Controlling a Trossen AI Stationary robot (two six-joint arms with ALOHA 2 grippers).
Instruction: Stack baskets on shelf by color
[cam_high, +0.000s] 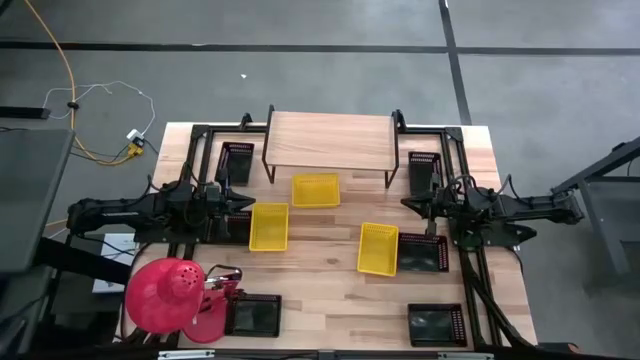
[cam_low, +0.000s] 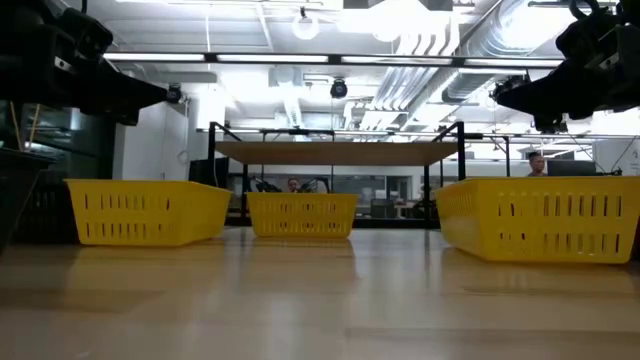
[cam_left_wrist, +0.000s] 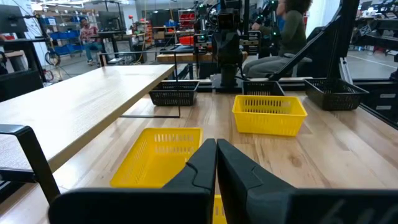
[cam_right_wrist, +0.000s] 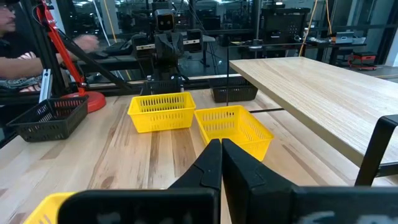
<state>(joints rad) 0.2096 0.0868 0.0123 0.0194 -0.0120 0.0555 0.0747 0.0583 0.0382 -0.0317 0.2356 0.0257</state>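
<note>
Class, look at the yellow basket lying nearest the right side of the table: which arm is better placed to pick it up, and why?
Probably the right gripper: it sits close beside that yellow basket. The left gripper sits across the table, next to another yellow basket.

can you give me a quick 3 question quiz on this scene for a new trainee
1. How many bright yellow slotted plastic baskets lie on the tabletop?
2. True or false: a basket already sits on the light wood plank shelf.
3. Are the left gripper and right gripper open or shut?

Key
1. Three: one just in front of the shelf, one by the left gripper, one toward the right arm.
2. False; its top is bare.
3. Both shut, holding nothing.
</note>
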